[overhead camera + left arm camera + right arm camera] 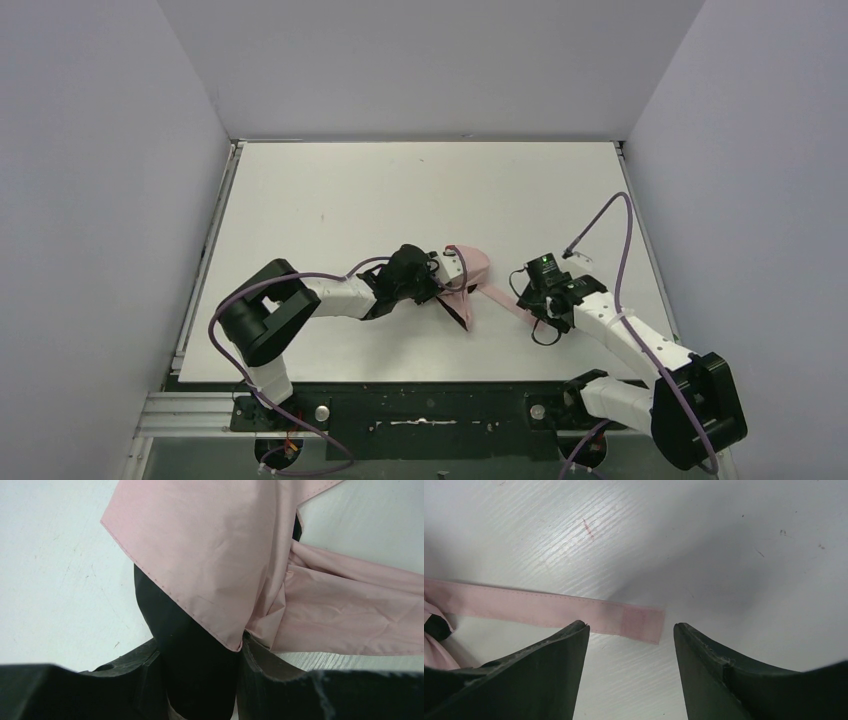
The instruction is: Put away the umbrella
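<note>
umbrella (468, 272) collapsed, mid tabletop (400, 190) toward the near edge; left gripper (200, 652) clenched on its bundled canopy; strap (549, 611) lies flat, long axis running from bundle toward right arm; free end just ahead of right gripper (630, 626), jaws apart, empty; right arm nearer.

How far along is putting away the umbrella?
Done: the umbrella lies collapsed in a bundle on the table. In hand: the left gripper pinches its folded canopy; the right gripper hovers open by the strap end, holding nothing. Left: the strap lies flat and unwrapped, so the bundle is not yet bound.
</note>
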You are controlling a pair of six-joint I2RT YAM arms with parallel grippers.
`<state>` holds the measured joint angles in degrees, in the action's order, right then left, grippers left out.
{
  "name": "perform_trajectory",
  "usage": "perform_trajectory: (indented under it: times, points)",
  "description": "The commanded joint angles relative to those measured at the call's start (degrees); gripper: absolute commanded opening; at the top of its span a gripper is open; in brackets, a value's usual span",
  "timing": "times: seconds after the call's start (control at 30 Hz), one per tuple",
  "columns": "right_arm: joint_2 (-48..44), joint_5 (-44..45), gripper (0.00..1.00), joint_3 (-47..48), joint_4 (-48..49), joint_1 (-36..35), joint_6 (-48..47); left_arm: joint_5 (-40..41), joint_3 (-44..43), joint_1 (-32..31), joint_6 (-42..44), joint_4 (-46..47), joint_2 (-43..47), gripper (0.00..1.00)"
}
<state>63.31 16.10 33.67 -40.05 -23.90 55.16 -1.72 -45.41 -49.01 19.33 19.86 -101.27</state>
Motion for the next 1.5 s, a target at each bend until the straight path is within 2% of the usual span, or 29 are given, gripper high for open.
perform_trajectory:
  times: [0.0,0.3,0.57,0.7,1.0,1.2,1.47]
  points:
    - [1.1,0.7,0.63,-0.4,1.9,0.8,1.5,1.0,-0.1,0.4,-1.3,-5.1,-2.0,0.0]
    - [4.1,-1.3,0.56,-3.2,4.5,1.7,2.5,1.3,-0.4,0.4,-1.2,-5.1,-2.2,0.0]
    - [6.3,-1.5,0.44,-5.7,6.6,2.3,3.1,1.3,-0.6,0.5,-1.0,-5.4,-1.9,0.0]
    - [6.4,-2.1,0.33,-7.1,7.7,2.4,3.5,1.3,-0.6,0.5,-1.0,-5.3,-1.9,0.0]
    - [4.7,-5.0,0.0,-8.1,8.3,2.5,2.2,2.8,-1.4,1.2,-4.1,-5.4,-2.3,0.0]
    - [4.1,-11.7,0.0,-6.7,5.0,1.3,-0.9,4.0,-3.1,4.3,-8.6,-5.6,-2.0,0.0]
    - [0.0,-13.6,0.0,-7.4,-1.7,-8.6,1.5,5.5,-5.5,8.6,-10.6,-7.1,-1.7,0.0]
